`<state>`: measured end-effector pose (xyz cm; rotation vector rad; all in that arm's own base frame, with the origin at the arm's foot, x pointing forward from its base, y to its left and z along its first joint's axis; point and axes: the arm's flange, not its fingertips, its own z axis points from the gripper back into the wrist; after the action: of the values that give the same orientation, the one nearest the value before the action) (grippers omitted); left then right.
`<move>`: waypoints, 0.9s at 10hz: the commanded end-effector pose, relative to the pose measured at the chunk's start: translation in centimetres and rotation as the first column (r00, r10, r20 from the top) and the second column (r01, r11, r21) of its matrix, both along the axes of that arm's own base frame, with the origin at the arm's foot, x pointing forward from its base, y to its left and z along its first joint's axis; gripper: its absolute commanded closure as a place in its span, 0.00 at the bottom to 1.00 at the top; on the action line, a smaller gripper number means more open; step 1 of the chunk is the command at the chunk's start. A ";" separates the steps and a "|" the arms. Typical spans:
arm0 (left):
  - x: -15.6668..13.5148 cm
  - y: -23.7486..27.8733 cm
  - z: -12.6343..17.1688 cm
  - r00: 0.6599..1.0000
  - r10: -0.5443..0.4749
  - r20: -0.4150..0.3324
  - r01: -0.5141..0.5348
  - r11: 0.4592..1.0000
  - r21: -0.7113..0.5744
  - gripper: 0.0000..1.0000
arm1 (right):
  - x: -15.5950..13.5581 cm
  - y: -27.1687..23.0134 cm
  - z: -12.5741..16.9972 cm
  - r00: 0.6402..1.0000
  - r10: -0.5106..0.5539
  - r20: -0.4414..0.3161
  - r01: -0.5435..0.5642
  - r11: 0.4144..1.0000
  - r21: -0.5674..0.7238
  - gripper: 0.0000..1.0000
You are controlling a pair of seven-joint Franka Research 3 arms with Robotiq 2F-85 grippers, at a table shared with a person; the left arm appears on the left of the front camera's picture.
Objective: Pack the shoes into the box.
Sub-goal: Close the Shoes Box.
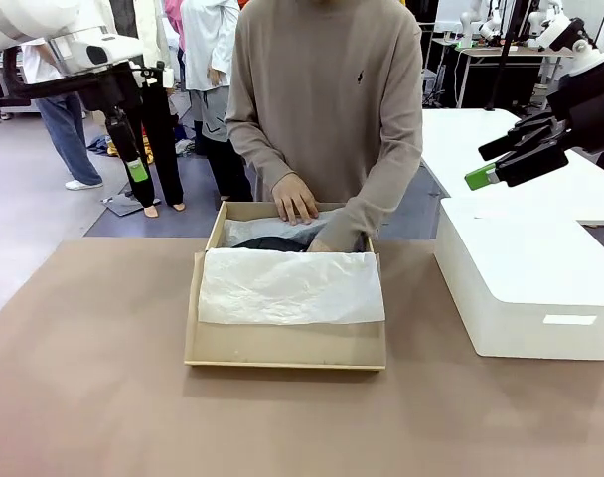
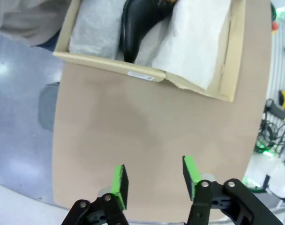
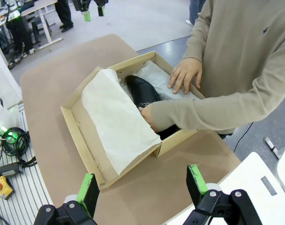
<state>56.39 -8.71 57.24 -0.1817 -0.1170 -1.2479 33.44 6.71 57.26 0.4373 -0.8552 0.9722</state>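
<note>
Tissue paper (image 1: 287, 286) probably wanted smoothing over the black shoe (image 3: 141, 88) in the cardboard shoebox (image 1: 282, 350) by the person's hands (image 3: 184, 75), while left end effector (image 2: 154, 180) and right end effector (image 3: 142, 185) hovered open, empty.

You'll find the box (image 1: 282, 350) at the centre of the front view: a shallow tan cardboard tray, lying flat and open on top. White tissue (image 1: 287, 286) lines it, and one sheet is folded over the half nearer the bottom of the frame. In the upper half, a glossy black shoe (image 1: 272, 243) peeks out between the sheets. In the right wrist view its pointed toe aims at the upper left and its heel end is hidden. You can't tell whether a second shoe lies under the tissue.
</note>
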 end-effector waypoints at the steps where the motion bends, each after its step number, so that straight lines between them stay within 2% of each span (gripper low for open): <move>1: -0.9 0.1 -0.4 0.994 -0.075 0.077 0.071 0.996 0.057 1.00 | 0.3 -0.1 0.0 1.000 0.022 0.012 -0.022 1.000 0.018 0.00; 4: -1.5 -1.0 -0.1 0.992 -0.078 0.101 0.075 0.997 0.035 1.00 | 0.3 -0.1 0.0 1.000 0.022 0.012 -0.022 1.000 0.018 0.00; 5: -1.4 -1.3 0.1 0.995 -0.064 0.079 0.068 0.997 -0.043 1.00 | 0.3 -0.1 0.0 1.000 0.022 0.012 -0.022 1.000 0.018 0.00; 6: -0.2 -1.1 0.6 0.994 -0.071 0.079 0.068 0.997 0.043 1.00 | 0.3 -0.1 0.0 1.000 0.022 0.012 -0.022 1.000 0.018 0.00; 9: -0.2 -1.1 0.6 0.994 -0.071 0.079 0.068 0.997 0.043 1.00 | 0.3 -0.1 0.0 1.000 0.022 0.012 -0.022 1.000 0.018 0.00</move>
<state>56.07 -10.11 57.68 -0.1163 -0.1627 -1.3242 33.44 6.71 57.26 0.4373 -0.8552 0.9722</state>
